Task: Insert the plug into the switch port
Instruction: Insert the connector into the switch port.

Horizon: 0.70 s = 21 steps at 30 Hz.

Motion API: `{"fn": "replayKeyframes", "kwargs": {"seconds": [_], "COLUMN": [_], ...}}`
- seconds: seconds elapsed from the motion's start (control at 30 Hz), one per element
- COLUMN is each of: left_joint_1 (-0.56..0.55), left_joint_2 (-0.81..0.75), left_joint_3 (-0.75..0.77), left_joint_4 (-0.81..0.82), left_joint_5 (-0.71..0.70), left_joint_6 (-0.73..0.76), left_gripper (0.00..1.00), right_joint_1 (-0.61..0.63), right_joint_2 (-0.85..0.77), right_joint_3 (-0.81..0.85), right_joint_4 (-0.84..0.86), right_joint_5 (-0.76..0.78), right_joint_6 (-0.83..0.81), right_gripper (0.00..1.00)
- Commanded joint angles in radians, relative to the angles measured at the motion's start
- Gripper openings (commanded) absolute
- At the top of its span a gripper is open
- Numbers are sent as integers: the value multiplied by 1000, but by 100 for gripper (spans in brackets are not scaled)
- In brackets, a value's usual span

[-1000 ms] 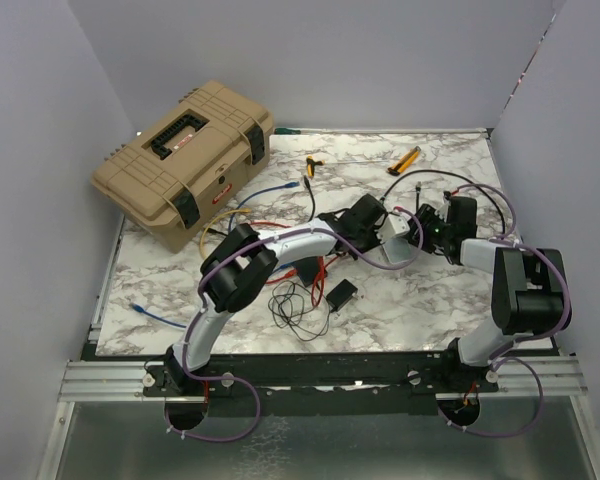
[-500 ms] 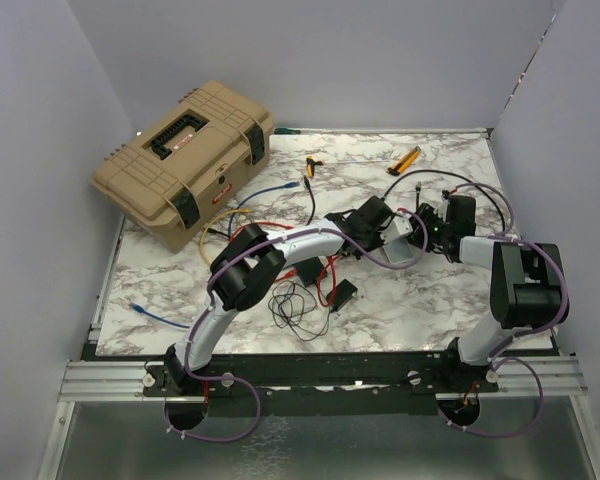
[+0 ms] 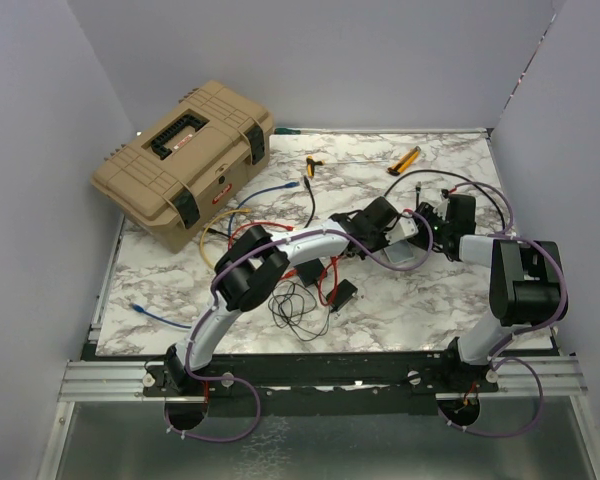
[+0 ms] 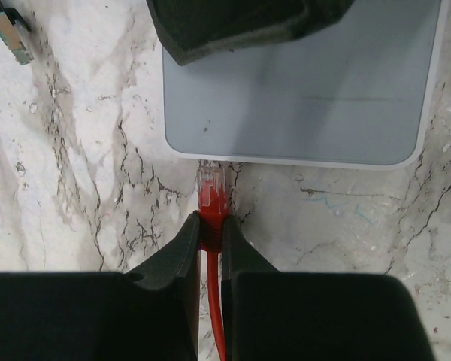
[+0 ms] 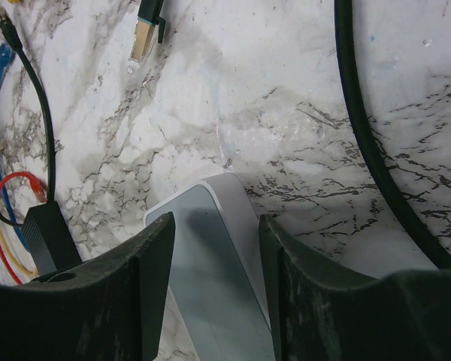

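Observation:
The switch (image 4: 301,98) is a flat white-grey box on the marble. My right gripper (image 5: 216,226) straddles the switch (image 5: 218,263), with its fingers part open around it. My left gripper (image 4: 212,226) is shut on the red boot of the plug (image 4: 211,184). The plug's clear tip points at the box's near edge and sits right at it. The switch port itself is hidden under that edge. From above, the left gripper (image 3: 385,222) and right gripper (image 3: 428,232) face each other across the switch (image 3: 408,252). A dark right finger (image 4: 233,22) covers the box's far side.
A tan toolbox (image 3: 185,160) stands at the back left. Red, blue, yellow and black cables tangle near a black adapter block (image 3: 342,293). Yellow-handled tools (image 3: 404,160) lie at the back. A thick black cable (image 5: 361,113) curves past the right gripper.
My left arm has moved only slightly, bringing the plug up to the switch's edge. The right gripper has stayed on the box.

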Motion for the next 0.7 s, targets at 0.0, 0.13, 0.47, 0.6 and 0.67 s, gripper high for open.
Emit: {"fn": "replayKeyframes", "kwargs": {"seconds": [0.0,0.13,0.47,0.6,0.67], "left_joint_1": [-10,-13,-26,-34,-33], "left_joint_2": [35,43,50,55,62], "left_joint_3": [41,54,69,81,90], "left_joint_4": [-14,-14,-14,-14,-13], "left_joint_5": [-18,-21,-34,-51,-74], "left_joint_6": [-7,-11,-4,-4,-14], "left_gripper": [0,0,0,0,0], "right_joint_1": [-2,-2,-2,-2,-2], "right_joint_2": [31,29,31,36,37], "right_joint_3": [2,-1,-2,-1,-1], "right_joint_4": [-27,-25,-20,-16,-14], "right_joint_5": [-5,-7,-17,-25,-27], "right_joint_6": [-6,-4,3,6,7], "right_gripper": [52,52,52,52,52]}}
